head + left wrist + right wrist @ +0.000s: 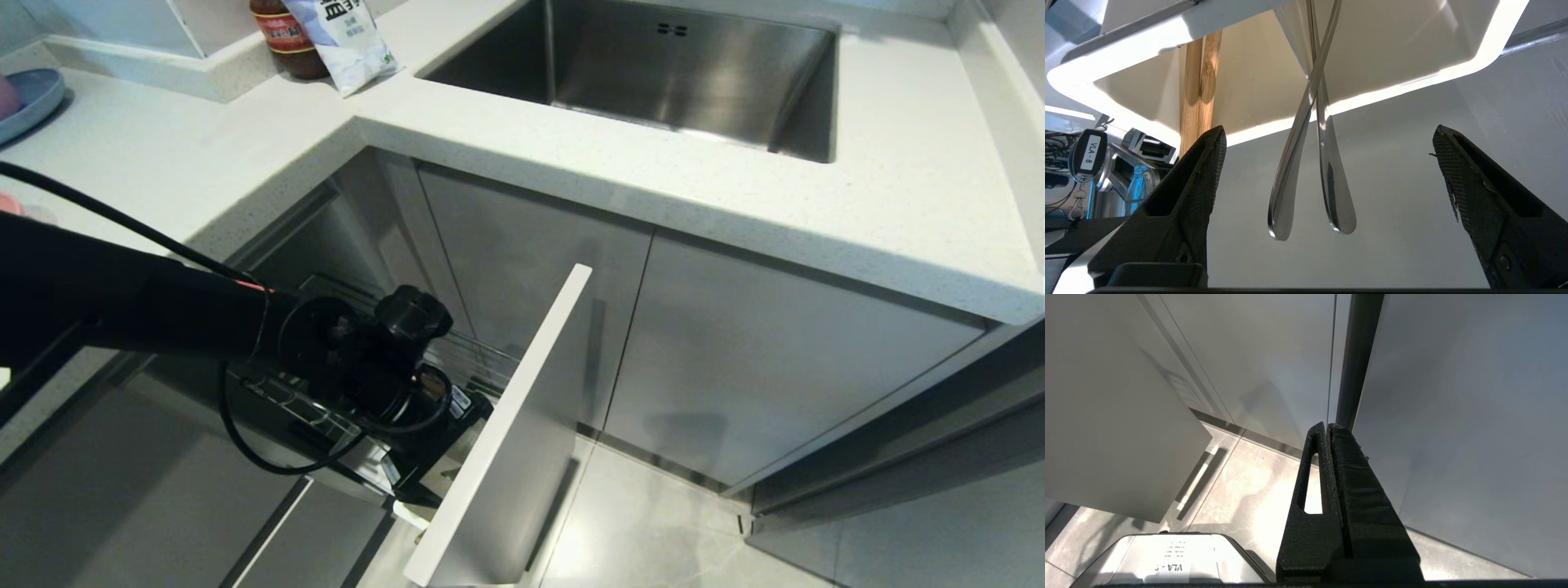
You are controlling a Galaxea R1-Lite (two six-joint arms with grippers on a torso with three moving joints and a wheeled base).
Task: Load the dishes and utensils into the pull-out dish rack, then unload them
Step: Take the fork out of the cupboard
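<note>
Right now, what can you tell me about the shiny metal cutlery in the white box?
Two slim silver cutlery handles stand in the white cutlery box, crossing each other like an X. They look like polished steel, smooth and mirror-bright, with rounded, flattened ends sticking out of the box. Which is the fork can't be told, since their other ends are hidden inside. Wooden chopsticks stand apart beside them. The open left gripper hovers around the handles without touching.

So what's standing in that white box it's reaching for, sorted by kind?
Silver metal cutlery handles: 2
Wooden chopsticks: 2, close together, hard to separate
Total in the white cutlery box: 4
</note>
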